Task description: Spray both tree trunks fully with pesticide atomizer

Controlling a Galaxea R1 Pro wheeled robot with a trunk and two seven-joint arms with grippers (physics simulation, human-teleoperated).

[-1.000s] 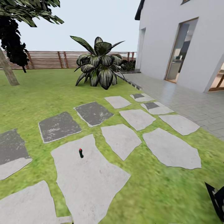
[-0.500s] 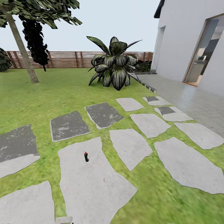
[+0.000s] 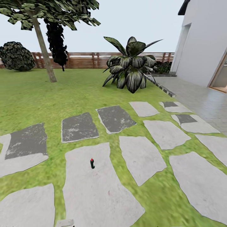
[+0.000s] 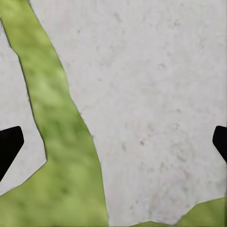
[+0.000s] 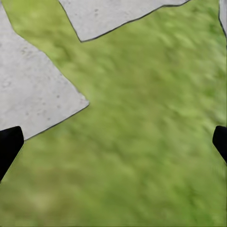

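Both grippers, left gripper and right gripper, hang with jaws spread and empty; pesticide atomizer stands apparently upright on a paving stone, well ahead of them.

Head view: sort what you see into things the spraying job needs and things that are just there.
Needed for the job:
- pesticide atomizer, upright on a light paving stone
- tree with its bare trunk, by the fence

Just there:
- striped broad-leaved plant
- round bush
- wooden fence
- white house
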